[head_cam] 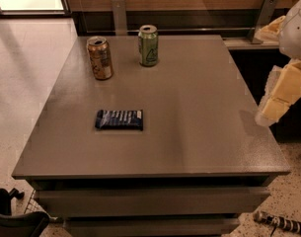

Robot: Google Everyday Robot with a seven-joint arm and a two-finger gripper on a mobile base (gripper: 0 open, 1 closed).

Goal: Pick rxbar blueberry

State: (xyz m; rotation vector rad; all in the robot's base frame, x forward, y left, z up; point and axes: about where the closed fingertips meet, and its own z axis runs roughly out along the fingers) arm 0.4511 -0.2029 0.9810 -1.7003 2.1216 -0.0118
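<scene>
Camera view looks down on a grey table. The rxbar blueberry lies flat on the left half of the top, its long side running left to right. Toward the back stand a brown-orange can and a green can, apart from each other. The gripper hangs beyond the table's right edge, well apart from the bar; it is spread open.

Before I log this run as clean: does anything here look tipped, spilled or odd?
Nothing stands out. The rxbar blueberry lies flat, the brown-orange can and green can stand upright, and the table shows no spill. The gripper hangs at the table's right edge.
</scene>
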